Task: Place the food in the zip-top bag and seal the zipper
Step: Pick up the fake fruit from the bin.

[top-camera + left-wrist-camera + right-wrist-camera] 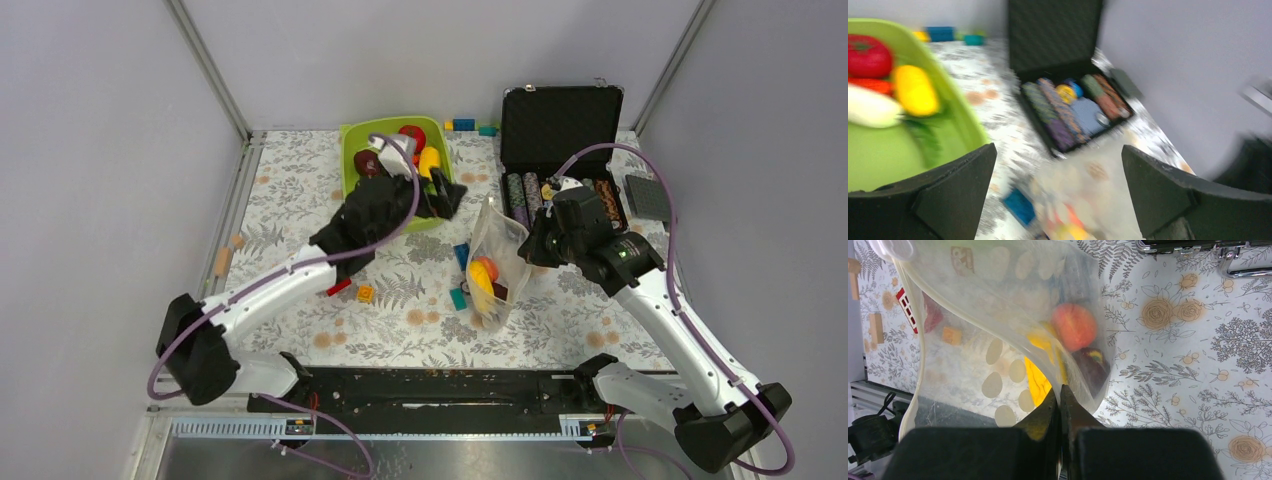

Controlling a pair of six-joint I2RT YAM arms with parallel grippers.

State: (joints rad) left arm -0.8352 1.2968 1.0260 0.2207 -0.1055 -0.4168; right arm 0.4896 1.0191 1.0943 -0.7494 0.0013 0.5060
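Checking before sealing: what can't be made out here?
- zipper: right wrist shows one stretch, the rest cut off at the frame's edge; top external, too small.
- food in the green tray: top external, left arm covers part.
- contents of the zip-top bag: left wrist, motion blur.

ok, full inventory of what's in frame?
clear crinkly zip-top bag: 1, transparent, table centre
plastic toy food in bag: 3 visible; peach, yellow, dark maroon
lime-green plastic tray: 1, far centre-left
plastic toy food in tray: at least 4; red, orange-red, yellow, white
open black case: 1, far right
striped poker chips: rows, mixed colours, in case
small building blocks: several; blue, teal, yellow, red; by far wall and mid-table
dark grey square plate: 1, right of case
left pincer: open, over tray's near-right corner
right pincer: shut on bag
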